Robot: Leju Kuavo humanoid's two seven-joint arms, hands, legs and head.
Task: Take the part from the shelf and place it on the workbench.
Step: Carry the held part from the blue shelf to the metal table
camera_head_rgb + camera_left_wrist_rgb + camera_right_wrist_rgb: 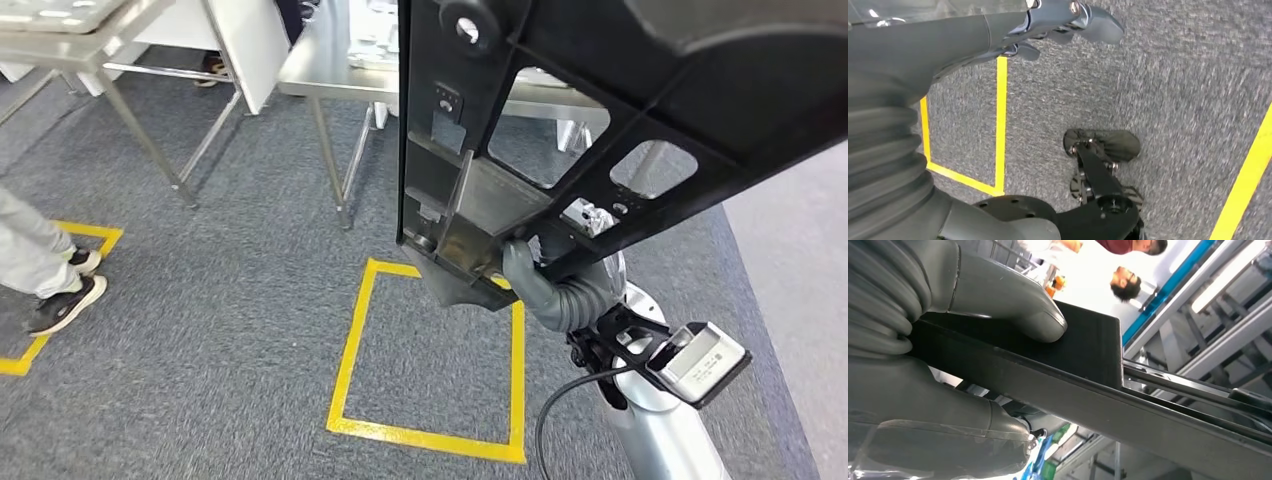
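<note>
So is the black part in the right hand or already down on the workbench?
In hand: the right hand grips the black part above the carpet, short of the steel workbench.

Part (560,120) above floor square (432,350)

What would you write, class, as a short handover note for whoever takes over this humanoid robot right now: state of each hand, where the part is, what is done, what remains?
Right hand: grips the large black plastic frame part with cut-out openings, held up in front of the head camera.
Left hand: holds nothing, hanging over the grey carpet.
Done: part is taken and carried.
Left: reach the steel workbench ahead, beyond the yellow taped square, and set the part on it.
</note>
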